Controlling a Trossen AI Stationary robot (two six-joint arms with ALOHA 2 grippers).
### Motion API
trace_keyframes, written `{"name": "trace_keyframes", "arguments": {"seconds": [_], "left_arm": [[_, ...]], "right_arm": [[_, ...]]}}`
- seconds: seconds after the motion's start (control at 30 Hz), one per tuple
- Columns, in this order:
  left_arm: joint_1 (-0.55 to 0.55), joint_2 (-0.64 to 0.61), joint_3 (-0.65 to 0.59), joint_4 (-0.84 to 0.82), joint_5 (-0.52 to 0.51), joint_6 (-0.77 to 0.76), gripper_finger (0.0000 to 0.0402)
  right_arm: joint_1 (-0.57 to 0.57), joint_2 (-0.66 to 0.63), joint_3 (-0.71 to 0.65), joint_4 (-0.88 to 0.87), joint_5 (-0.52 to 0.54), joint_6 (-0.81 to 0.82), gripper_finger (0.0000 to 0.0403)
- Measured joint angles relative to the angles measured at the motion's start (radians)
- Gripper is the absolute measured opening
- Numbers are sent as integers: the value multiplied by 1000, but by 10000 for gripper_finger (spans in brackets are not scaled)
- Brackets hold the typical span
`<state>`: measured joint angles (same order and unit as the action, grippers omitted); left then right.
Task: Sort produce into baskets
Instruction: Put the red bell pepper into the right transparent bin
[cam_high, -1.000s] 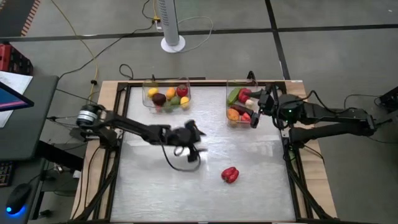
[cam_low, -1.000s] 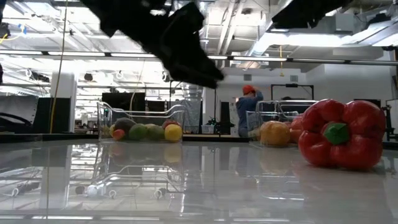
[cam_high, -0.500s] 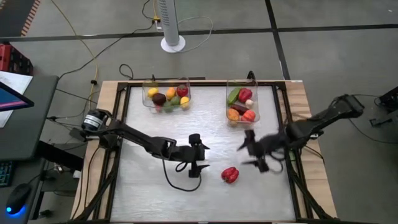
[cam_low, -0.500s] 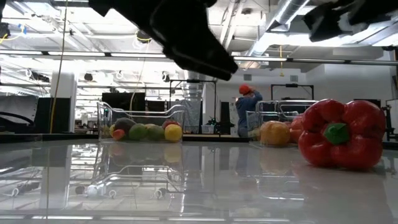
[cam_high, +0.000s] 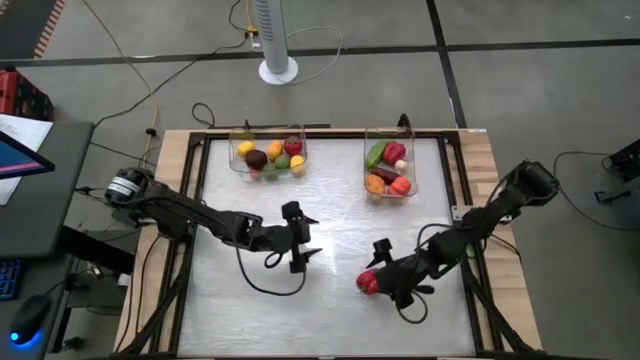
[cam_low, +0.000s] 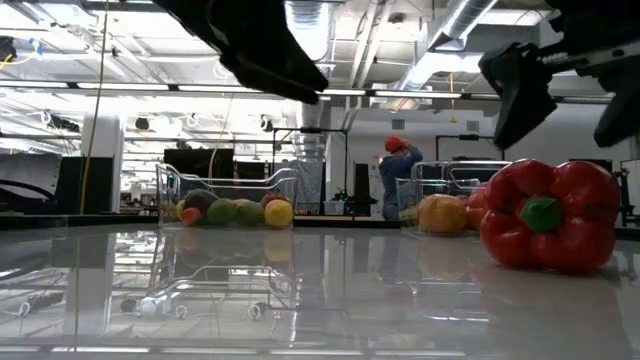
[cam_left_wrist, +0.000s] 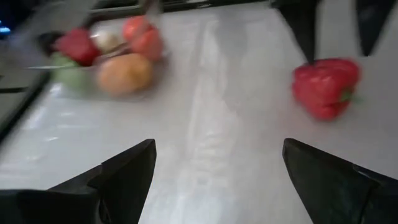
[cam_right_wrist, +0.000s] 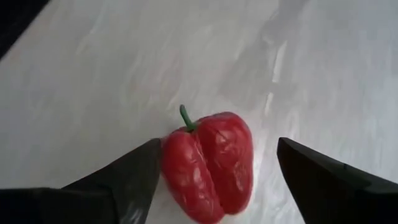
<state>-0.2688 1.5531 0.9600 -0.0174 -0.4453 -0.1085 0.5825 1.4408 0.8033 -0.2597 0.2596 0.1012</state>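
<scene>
Red pepper (cam_high: 369, 283) lies loose on desk (cam_high: 240, 300) nr front edge, right of centre. Right gripper (cam_high: 385, 280) hangs over it w/ jaws apart, straddling it. Left gripper (cam_high: 303, 240) waits mid-desk, jaws apart. Risk: off-centre close on rounded skin could squirt pepper away.

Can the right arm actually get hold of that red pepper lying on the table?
Probably yes. The right gripper hangs open just above the red bell pepper, one finger on either side of it, and nothing lies between them.
</scene>
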Motion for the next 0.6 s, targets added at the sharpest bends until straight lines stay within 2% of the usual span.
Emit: {"name": "trace_keyframes", "arguments": {"seconds": [0.17, 0.43, 0.6], "left_arm": [[-7, -62, -1, -101, -77, -7, 339], [-25, -109, -1, -138, -76, -8, 339], [-27, -109, -1, -161, -75, -10, 339]], "right_arm": [[0, 55, 63, -44, 16, -70, 376], [-1, 70, 85, -82, -53, -21, 398], [6, 72, 85, -84, -48, -85, 397]]}}
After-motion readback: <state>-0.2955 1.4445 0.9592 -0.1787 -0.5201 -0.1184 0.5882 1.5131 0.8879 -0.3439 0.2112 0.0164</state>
